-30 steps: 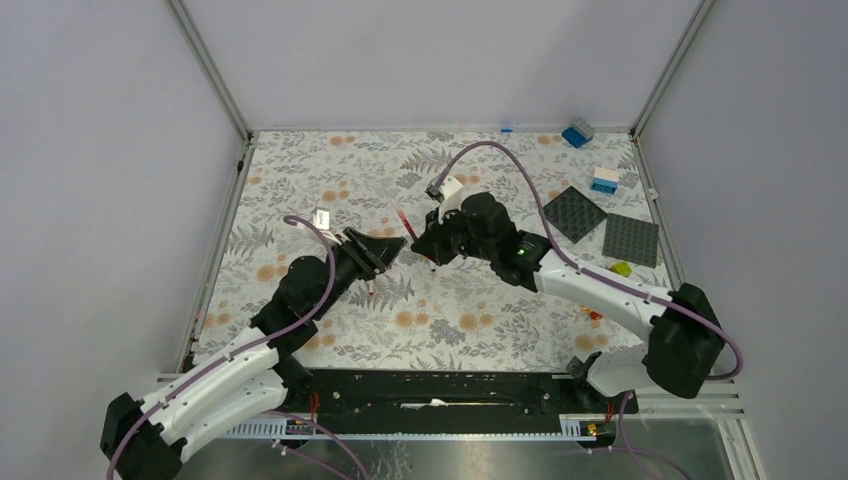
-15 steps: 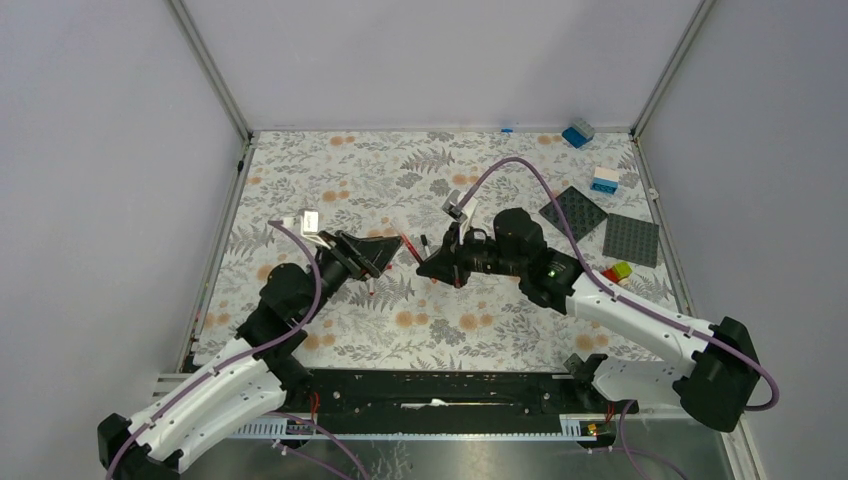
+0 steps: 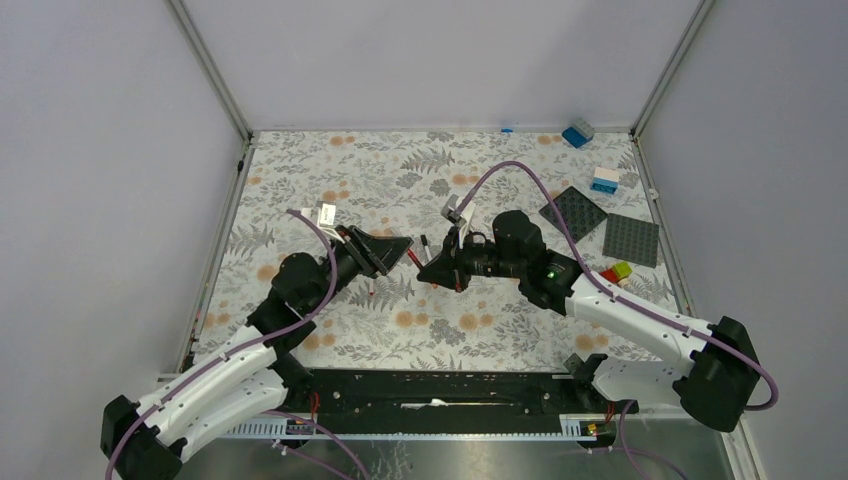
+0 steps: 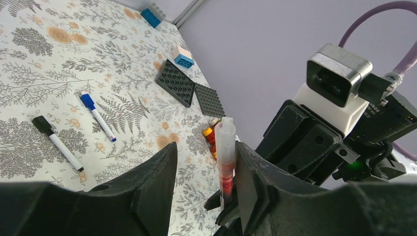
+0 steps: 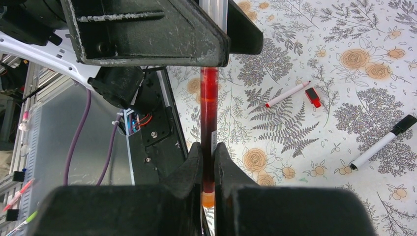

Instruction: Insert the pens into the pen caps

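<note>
**Above the mat's middle, two grippers are meeting on one red pen**

Between the two arms, above the floral mat (image 3: 330,170), a red pen (image 5: 209,108) is hanging clear of the surface. The right gripper (image 5: 208,147) is clamping it, both fingers pressing flat against the red barrel with no gap showing. An orange bit is peeking out just past the grip.

The pen's other end, a clear section, is sitting inside the left gripper (image 3: 400,245). In the left wrist view the pen is lying against one finger (image 4: 255,177), while a strip of mat is showing between it and the other finger. Whether that gripper is really pinching it, I cannot tell. Whether a cap is on this pen is also not clear.

Other pens are lying flat on the mat:
- A white pen with a black end (image 4: 55,142) and one with a blue end (image 4: 98,116) are resting near each other, roughly parallel, not touching.
- A white pen with a red tip (image 5: 287,94) is lying below the grippers.
- A loose red cap (image 5: 312,97) is sitting just beside that pen's end, apart from it.

Two grey plates (image 4: 178,88) and some bricks (image 4: 183,57) are sitting well apart, toward the right arm's far corner.
</note>
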`<state>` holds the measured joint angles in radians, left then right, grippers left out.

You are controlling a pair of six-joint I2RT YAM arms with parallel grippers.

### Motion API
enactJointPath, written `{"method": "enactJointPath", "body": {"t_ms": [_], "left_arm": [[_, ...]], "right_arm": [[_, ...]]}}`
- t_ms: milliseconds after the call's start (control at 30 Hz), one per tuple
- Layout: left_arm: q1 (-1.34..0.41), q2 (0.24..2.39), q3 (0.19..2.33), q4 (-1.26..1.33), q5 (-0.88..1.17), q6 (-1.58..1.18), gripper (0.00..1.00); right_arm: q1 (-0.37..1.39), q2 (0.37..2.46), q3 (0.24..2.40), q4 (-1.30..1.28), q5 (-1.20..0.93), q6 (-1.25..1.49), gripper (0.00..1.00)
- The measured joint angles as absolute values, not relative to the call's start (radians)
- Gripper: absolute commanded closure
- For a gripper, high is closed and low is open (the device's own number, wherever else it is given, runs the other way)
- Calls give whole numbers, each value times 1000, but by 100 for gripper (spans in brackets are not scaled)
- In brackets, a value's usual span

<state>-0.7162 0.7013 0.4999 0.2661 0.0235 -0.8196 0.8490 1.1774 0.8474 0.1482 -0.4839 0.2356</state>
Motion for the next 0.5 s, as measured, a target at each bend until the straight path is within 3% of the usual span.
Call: {"method": "enactJointPath", "body": {"t_ms": [133, 500], "left_arm": [[-716, 715, 500, 276, 40, -822, 49], [-716, 704, 500, 302, 41, -836, 66]], "right_arm": [[849, 1180, 847, 147, -484, 221, 100], [849, 1181, 847, 139, -517, 197, 100]]}}
